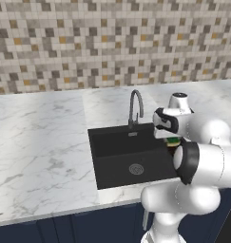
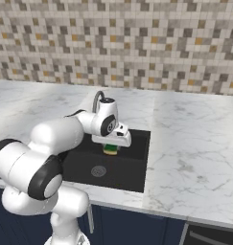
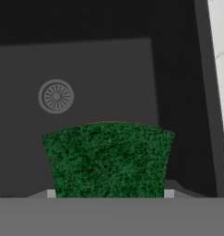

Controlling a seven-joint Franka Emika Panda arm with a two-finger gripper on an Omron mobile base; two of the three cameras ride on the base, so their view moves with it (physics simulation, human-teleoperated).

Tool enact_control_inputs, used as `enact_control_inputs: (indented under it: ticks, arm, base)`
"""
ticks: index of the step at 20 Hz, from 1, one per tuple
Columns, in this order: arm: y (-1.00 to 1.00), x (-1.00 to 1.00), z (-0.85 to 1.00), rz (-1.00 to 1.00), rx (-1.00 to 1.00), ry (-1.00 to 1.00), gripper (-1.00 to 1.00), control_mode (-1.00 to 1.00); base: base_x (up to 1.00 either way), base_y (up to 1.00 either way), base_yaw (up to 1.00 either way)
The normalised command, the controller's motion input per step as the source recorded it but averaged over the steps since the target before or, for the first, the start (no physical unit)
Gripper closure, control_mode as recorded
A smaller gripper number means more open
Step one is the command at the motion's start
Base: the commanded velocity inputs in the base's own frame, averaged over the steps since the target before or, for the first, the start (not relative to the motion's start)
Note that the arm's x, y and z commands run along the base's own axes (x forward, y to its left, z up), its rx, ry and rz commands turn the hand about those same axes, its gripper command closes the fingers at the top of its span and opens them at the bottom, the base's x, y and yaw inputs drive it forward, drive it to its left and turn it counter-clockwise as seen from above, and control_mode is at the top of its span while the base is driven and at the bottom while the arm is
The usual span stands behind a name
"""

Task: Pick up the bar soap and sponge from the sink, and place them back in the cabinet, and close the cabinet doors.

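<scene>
My gripper [image 2: 111, 147] hangs over the right part of the black sink [image 2: 130, 174], shut on the sponge [image 2: 110, 150], a green block with a yellow edge. In the hand view the sponge [image 3: 109, 159] sits between my fingertips, above the sink floor [image 3: 109, 69] and off to the side of the round drain [image 3: 56, 96]. From the left base view the arm covers most of the sponge [image 1: 173, 141], and only a green-yellow sliver shows by the sink [image 1: 117, 159]. The bar soap is hidden, and the cabinet and its doors are in view.
A grey gooseneck faucet [image 1: 135, 107] rises at the sink's back edge. White marble counter [image 1: 41, 142] spreads on both sides, with a mosaic tile wall [image 1: 112, 42] behind. Navy base cabinets [image 2: 127, 225] run under the counter's front edge.
</scene>
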Motion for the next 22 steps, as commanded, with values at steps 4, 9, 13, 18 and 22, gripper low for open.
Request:
enact_control_inputs:
  ticks: [4,9,13,18,22]
  arm:
    - [0.00,-0.15,0.36,0.00,0.00,0.00,1.00,-1.00]
    - [0.00,-0.20,0.36,0.00,0.00,0.00,1.00,-1.00]
    - [0.00,-0.24,0.38,0.00,0.00,0.00,1.00,-1.00]
    - [0.00,-0.20,0.21,0.00,0.00,0.00,1.00,-1.00]
    - [0.00,-0.13,0.17,0.00,0.00,0.00,1.00,-1.00]
  base:
    - [0.00,0.00,0.00]
    - [0.00,0.00,0.00]
    - [0.00,0.00,0.00]
    - [0.00,0.00,0.00]
    - [0.00,0.00,0.00]
